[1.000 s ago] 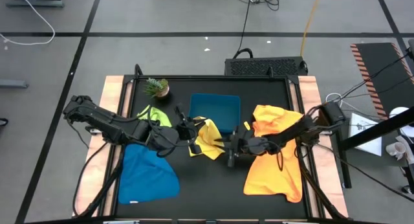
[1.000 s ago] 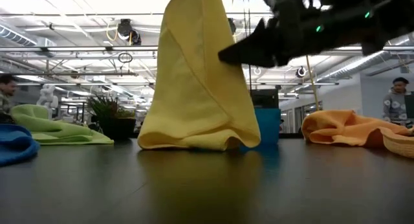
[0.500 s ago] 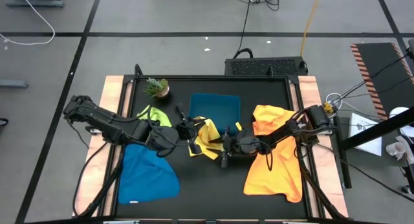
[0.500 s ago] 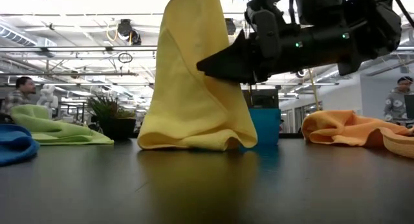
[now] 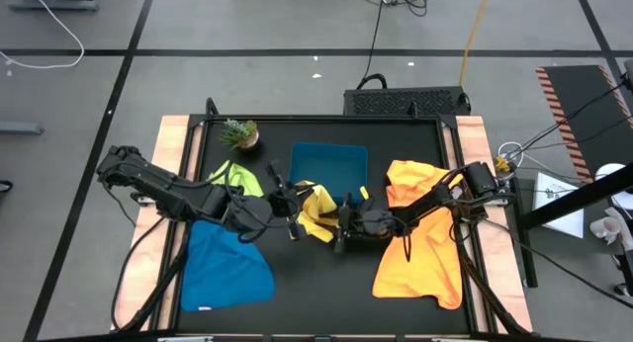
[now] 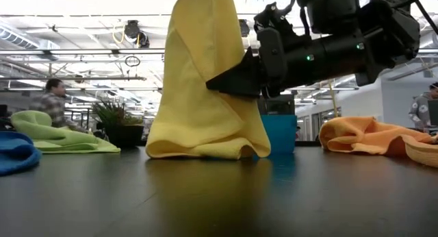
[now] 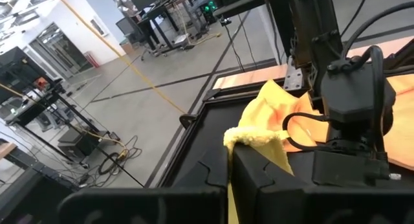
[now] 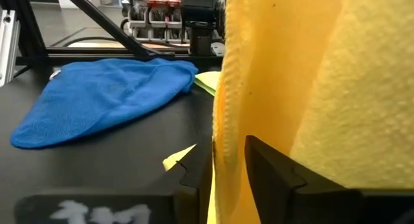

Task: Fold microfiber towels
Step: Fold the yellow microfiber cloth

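Observation:
The yellow towel [image 6: 205, 93] hangs from my left gripper [image 5: 293, 212], which is shut on its top; its lower end [image 6: 205, 149] lies bunched on the black table. My right gripper [image 6: 211, 83] has come down from the table's right. It is open, with its fingers on either side of the towel's hanging edge [image 8: 228, 120]. A blue towel [image 5: 227, 268] lies at the near left. A lime green one [image 5: 237, 176] lies at the far left. Orange cloth [image 5: 420, 238] lies under the right arm. My left gripper pinches a small bunched tuft at the yellow towel's top [image 7: 249, 138] between its two fingers. The towel hangs below them, slack, with its lower end on the table. My right gripper has the hanging edge [image 8: 226, 146] in its gap, fingers level; whether they touch it I cannot tell.
A teal tray [image 5: 331, 164] stands just behind the yellow towel, and a small potted plant [image 5: 240, 134] stands at the far left. Wooden side rails [image 5: 173, 184] edge the table. People show in the room beyond.
My right gripper has gone toward the table's left and down to the hanging yellow towel, until its fingertips reached the towel's edge. The towel still hangs from my left gripper with its lower end on the table.

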Robot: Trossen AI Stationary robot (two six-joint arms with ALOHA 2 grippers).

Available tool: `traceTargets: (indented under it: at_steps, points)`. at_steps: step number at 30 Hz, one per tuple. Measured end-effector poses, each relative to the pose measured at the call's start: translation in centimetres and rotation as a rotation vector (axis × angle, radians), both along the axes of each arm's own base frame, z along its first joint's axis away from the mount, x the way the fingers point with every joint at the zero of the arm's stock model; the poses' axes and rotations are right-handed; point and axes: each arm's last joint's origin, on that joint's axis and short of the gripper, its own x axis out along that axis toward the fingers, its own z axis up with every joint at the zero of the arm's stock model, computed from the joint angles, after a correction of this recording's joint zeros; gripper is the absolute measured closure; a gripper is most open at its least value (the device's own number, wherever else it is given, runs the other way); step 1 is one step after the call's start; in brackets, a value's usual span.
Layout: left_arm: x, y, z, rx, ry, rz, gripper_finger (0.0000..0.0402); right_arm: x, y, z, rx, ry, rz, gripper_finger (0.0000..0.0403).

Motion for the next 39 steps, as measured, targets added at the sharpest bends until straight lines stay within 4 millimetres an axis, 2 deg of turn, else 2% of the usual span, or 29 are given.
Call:
traceTargets:
  at_steps: [10, 16, 26, 39]
  points:
    - [-0.2, -0.6, 0.0, 0.004, 0.005, -0.018, 0.0393, -0.2, 0.8, 0.0, 0.008, -0.004, 0.024, 0.0375]
    - [-0.4, -1.2, 0.0, 0.003, 0.004, -0.039, 0.0396, -0.4, 1.2, 1.1, 0.027, -0.036, 0.036, 0.0400]
    - [-0.8, -2.2, 0.0, 0.008, 0.006, -0.070, 0.0393, -1.2, 2.3, 3.2, 0.010, -0.035, 0.076, 0.0401]
    - [-0.8, -2.3, 0.0, 0.002, 0.002, -0.074, 0.0397, -1.4, 2.5, 2.5, 0.030, 0.026, 0.076, 0.0374]
